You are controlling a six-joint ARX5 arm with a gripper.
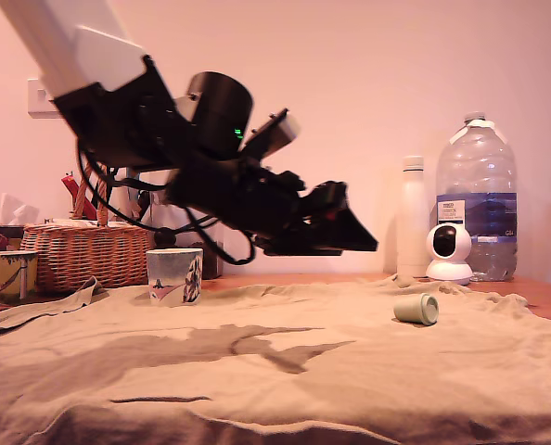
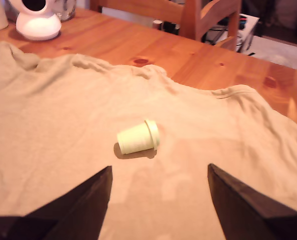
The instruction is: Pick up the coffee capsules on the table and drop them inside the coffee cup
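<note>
Just ahead of the end effector (image 2: 158,200), the sage green capsule (image 2: 138,139) is lying on its side on the beige cloth (image 2: 63,125) covering the tabletop (image 2: 188,50). I am holding the jaws spread wide and empty above the cloth. The capsule's long axis is running roughly across the jaw gap, rim toward one finger. The coffee cup (image 1: 174,275) is standing well behind.

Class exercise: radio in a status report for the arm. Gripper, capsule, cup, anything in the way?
Gripper open, empty, above the cloth. Green capsule on its side ahead of the fingers. Coffee cup upright, apart from the capsule. Nothing in between.
</note>
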